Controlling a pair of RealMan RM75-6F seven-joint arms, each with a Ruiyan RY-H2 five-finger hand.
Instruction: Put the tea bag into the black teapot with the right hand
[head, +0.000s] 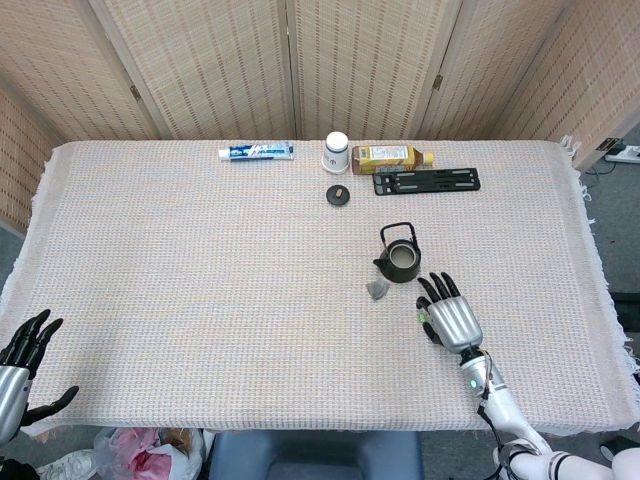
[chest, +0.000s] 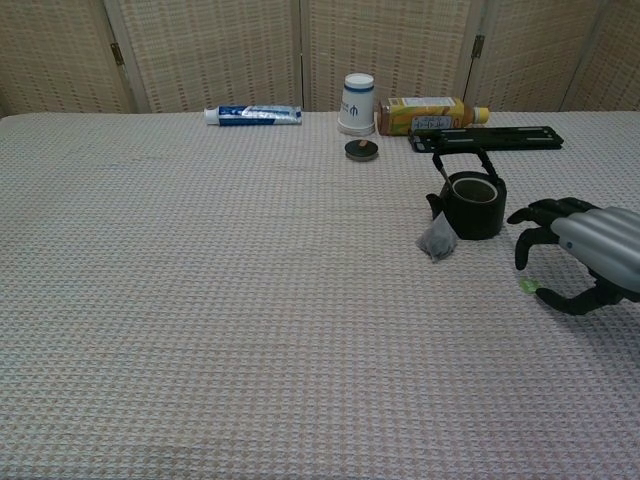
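Observation:
The black teapot (head: 400, 258) (chest: 472, 203) stands uncovered on the cloth, right of centre, its handle upright. The grey tea bag (head: 377, 290) (chest: 437, 240) lies against its front left side. A small green tag (chest: 529, 286) lies on the cloth to the right, under my right hand (head: 451, 315) (chest: 585, 248). That hand is down at the cloth, open just right of the teapot, fingers spread, holding nothing. My left hand (head: 22, 360) is open at the near left table edge, seen only in the head view.
Along the far edge lie a toothpaste tube (head: 256, 152), an upturned paper cup (head: 336, 152), a yellow bottle (head: 390, 157) on its side and a black rail (head: 426, 181). The teapot lid (head: 338, 194) sits in front of the cup. Folding screens stand behind.

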